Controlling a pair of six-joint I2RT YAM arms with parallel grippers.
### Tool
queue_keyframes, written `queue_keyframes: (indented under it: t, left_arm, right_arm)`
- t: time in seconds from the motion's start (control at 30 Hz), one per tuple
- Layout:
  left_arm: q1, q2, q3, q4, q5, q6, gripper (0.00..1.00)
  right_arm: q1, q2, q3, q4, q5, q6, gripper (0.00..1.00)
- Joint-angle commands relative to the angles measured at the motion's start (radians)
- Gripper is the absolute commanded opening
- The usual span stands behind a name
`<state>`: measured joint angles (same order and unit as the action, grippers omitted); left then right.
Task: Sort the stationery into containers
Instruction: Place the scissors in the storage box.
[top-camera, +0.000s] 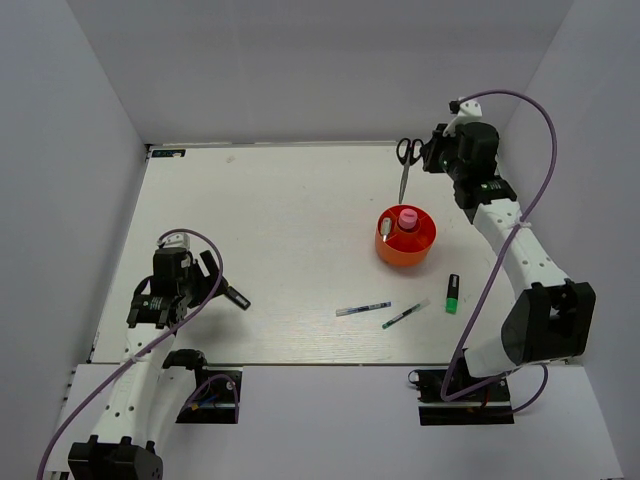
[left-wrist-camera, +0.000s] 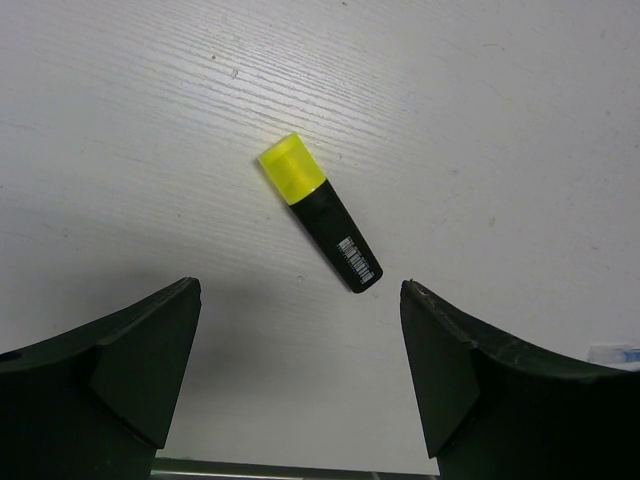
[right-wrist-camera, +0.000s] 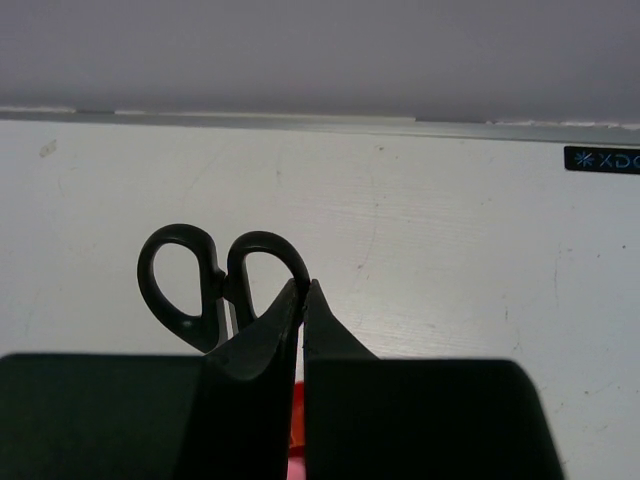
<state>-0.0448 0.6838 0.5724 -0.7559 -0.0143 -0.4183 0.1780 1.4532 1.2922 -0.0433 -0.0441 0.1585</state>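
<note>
Yellow-capped black highlighter (left-wrist-camera: 320, 213) flat on white table (left-wrist-camera: 480, 120), beyond the parted fingers of the left hand (left-wrist-camera: 300, 290).

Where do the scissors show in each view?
Top external: scissors upper right, beyond the orange-red cup.
Left wrist: not in it.
Right wrist: handles centre-left, pinched in the right claw.
Shared landmark: the right claw, upper right in top external.

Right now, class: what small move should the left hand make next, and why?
Probably ease forward and down over the yellow highlighter: the left hand is open, and the highlighter lies loose on the table just ahead of it, outside the orange cup.
</note>
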Motion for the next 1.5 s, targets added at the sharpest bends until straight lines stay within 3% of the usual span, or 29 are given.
queue_keyframes:
  t: [0.0,0.3,0.83,1.03,1.1,1.13,1.23,1.33,1.47]
  left_arm:
    - [0.005,0.002,0.012,0.010,0.011,0.009,0.91]
    - [0.005,0.008,0.011,0.012,0.013,0.009,0.91]
    - [0.005,0.016,0.014,0.007,0.013,0.010,0.91]
    - [0.005,0.020,0.011,0.010,0.013,0.009,0.92]
    - [0.005,0.022,0.007,0.018,0.013,0.009,0.92]
    - [0.005,0.032,0.007,0.018,0.036,0.004,0.92]
    - [0.006,0.066,0.009,0.021,0.071,-0.017,0.92]
    - [0.006,0.097,0.006,0.024,0.114,-0.031,0.87]
    - [0.000,0.123,0.006,0.033,0.139,-0.060,0.64]
  right_arm:
    - [-0.015,0.015,-0.024,0.166,0.074,0.006,0.00]
    - [-0.025,0.033,-0.148,0.298,0.130,-0.066,0.00]
    - [-0.023,-0.014,-0.459,0.624,0.093,-0.152,0.00]
    - [-0.021,-0.019,-0.524,0.654,0.075,-0.192,0.01]
    - [-0.022,-0.027,-0.527,0.649,0.059,-0.200,0.18]
    - [-0.023,-0.031,-0.530,0.643,0.055,-0.201,0.33]
    - [-0.021,-0.047,-0.518,0.609,0.056,-0.201,0.48]
    - [-0.025,-0.065,-0.508,0.582,0.055,-0.198,0.50]
    - [-0.025,-0.093,-0.493,0.533,0.062,-0.186,0.48]
